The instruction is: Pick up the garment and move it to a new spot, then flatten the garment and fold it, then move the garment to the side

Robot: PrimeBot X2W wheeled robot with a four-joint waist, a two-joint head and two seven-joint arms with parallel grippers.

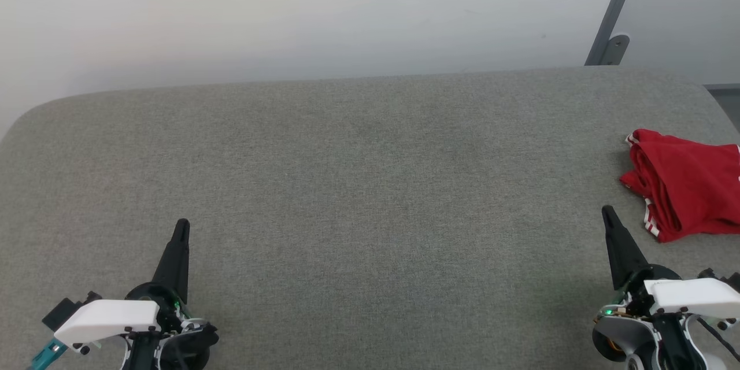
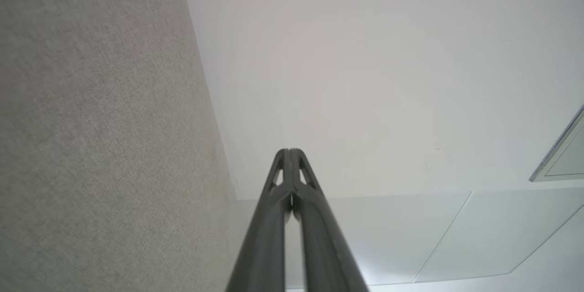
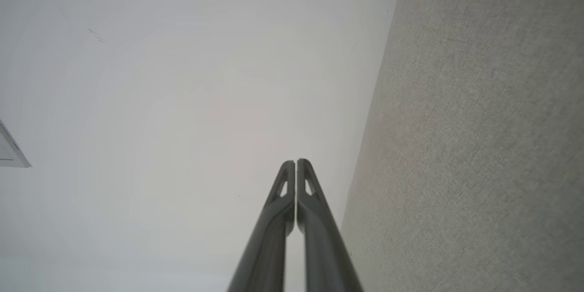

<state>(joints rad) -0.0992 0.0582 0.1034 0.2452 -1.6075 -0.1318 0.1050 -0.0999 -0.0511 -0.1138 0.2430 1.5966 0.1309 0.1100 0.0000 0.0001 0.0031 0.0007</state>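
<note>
The garment [image 1: 688,185], red with red-and-white striped trim, lies folded in a small bundle at the far right of the grey fabric surface [image 1: 358,185], partly cut off by the head view's edge. My right gripper [image 1: 608,212] hovers just to the garment's lower left, apart from it, fingers pressed together with nothing between them [image 3: 295,162]. At the lower left my left gripper [image 1: 182,224] is shut and empty too [image 2: 289,151], far from the garment. The chest lettering is hidden.
A pale wall [image 1: 289,11] rises behind the surface's rounded far edge. A grey metal post [image 1: 613,17] with a bracket stands at the back right.
</note>
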